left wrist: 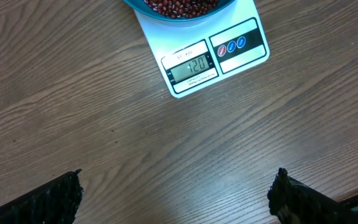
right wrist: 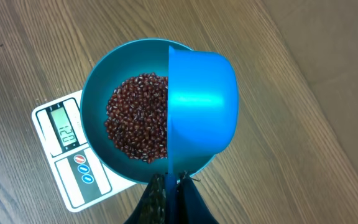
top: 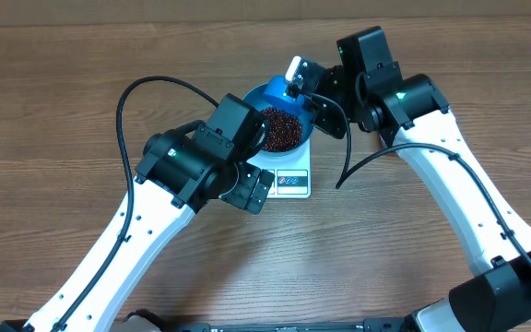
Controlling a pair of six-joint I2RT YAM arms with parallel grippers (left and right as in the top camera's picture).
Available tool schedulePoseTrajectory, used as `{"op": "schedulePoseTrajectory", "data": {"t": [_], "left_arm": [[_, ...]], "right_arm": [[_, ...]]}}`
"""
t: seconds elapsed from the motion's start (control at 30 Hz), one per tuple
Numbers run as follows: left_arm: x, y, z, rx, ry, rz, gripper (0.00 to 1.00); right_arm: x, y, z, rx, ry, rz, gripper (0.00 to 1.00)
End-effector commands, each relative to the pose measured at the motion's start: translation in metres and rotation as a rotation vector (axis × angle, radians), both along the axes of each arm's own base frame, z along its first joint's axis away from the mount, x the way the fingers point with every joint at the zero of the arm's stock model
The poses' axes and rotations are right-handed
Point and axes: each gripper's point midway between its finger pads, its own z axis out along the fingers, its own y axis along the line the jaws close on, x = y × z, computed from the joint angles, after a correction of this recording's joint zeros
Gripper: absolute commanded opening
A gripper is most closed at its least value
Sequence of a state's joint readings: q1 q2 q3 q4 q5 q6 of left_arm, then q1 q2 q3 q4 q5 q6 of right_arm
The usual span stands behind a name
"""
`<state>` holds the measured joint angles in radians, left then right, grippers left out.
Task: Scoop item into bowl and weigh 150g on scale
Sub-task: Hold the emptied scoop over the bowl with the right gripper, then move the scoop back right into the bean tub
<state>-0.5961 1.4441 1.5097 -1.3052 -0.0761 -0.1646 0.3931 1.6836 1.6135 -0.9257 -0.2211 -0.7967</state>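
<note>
- Plainly, the beans (right wrist: pixel 135 115) lie in a loose maroon heap in the bowl (right wrist: pixel 94 99), filling its floor but nowhere near the rim.
- That bowl sits on the scale (left wrist: pixel 166 46). In the right wrist view the display panel pokes out from under the bowl at about 8 o'clock.
- The display (left wrist: pixel 191 66) appears to read 120, which I judge to be short of the target weight.
- A blue scoop (right wrist: pixel 201 102) hangs over the bowl's 3 o'clock half, turned on its side with its mouth toward the heap. Only its smooth back shows, so I cannot tell whether any beans remain inside.
- The right gripper (right wrist: pixel 169 182) pinches the scoop's handle at the bowl's 6 o'clock edge, jaws closed tight on it.
- The left gripper (left wrist: pixel 177 177) holds nothing, with its jaws spread wide. It hovers over bare table (left wrist: pixel 73 93) near the 6 o'clock side of the scale in its own view, touching nothing.
- The step in hand looks like the tipping of a scoopful into the bowl, partway through the weighing.
- Next, I judge, the scoop needs righting and lifting clear of the rim without nudging the bowl, then a smaller refill. The supply of beans shows in no view.
- The last addition calls for a slow trickle while watching the display, since overshooting would mean taking beans back out.
</note>
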Motion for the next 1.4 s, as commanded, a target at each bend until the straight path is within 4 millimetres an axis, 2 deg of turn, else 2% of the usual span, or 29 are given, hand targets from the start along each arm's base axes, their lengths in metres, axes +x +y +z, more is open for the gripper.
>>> {"op": "schedulePoseTrajectory", "data": {"t": [0.0, 0.2, 0.33, 0.4, 0.57, 0.63, 0.7, 0.73, 0.77, 0.83, 1.0, 1.1, 1.17, 1.37], "left_arm": [[0.000, -0.001, -0.002, 0.008, 0.001, 0.004, 1.00], [0.000, -0.001, -0.002, 0.008, 0.001, 0.004, 1.00], [0.000, -0.001, -0.002, 0.008, 0.001, 0.004, 1.00], [0.000, -0.001, -0.002, 0.008, 0.001, 0.004, 1.00], [0.000, -0.001, -0.002, 0.008, 0.001, 0.004, 1.00], [0.000, -0.001, -0.002, 0.008, 0.001, 0.004, 1.00], [0.000, -0.001, -0.002, 0.008, 0.001, 0.004, 1.00], [0.000, -0.001, -0.002, 0.008, 0.001, 0.004, 0.99], [0.000, -0.001, -0.002, 0.008, 0.001, 0.004, 1.00], [0.000, -0.001, -0.002, 0.008, 0.001, 0.004, 1.00], [0.000, -0.001, -0.002, 0.008, 0.001, 0.004, 1.00], [0.000, -0.001, -0.002, 0.008, 0.001, 0.004, 1.00], [0.000, -0.001, -0.002, 0.008, 0.001, 0.004, 1.00], [0.000, -0.001, -0.002, 0.008, 0.001, 0.004, 1.00]], "right_arm": [[-0.008, 0.005, 0.030, 0.030, -0.061, 0.013, 0.04], [-0.002, 0.000, 0.037, 0.029, -0.087, -0.044, 0.04], [0.008, -0.011, 0.055, 0.147, -0.071, -0.198, 0.04], [0.017, -0.034, 0.070, 0.236, -0.061, -0.337, 0.04], [0.018, -0.081, 0.106, 0.420, -0.043, -0.549, 0.04], [0.019, -0.116, 0.120, 0.461, -0.074, -0.676, 0.04], [0.020, -0.149, 0.123, 0.433, -0.115, -0.793, 0.04], [0.019, -0.165, 0.120, 0.400, -0.131, -0.851, 0.04], [0.017, -0.190, 0.113, 0.333, -0.143, -0.945, 0.04], [0.008, -0.220, 0.095, 0.206, -0.128, -1.066, 0.04], [0.003, -0.245, 0.061, 0.053, -0.065, -1.199, 0.04], [-0.002, -0.253, 0.036, -0.034, 0.007, -1.241, 0.04], [-0.005, -0.251, 0.013, -0.081, 0.093, -1.246, 0.04], [-0.002, -0.238, -0.014, -0.142, 0.169, -1.209, 0.04]]}}
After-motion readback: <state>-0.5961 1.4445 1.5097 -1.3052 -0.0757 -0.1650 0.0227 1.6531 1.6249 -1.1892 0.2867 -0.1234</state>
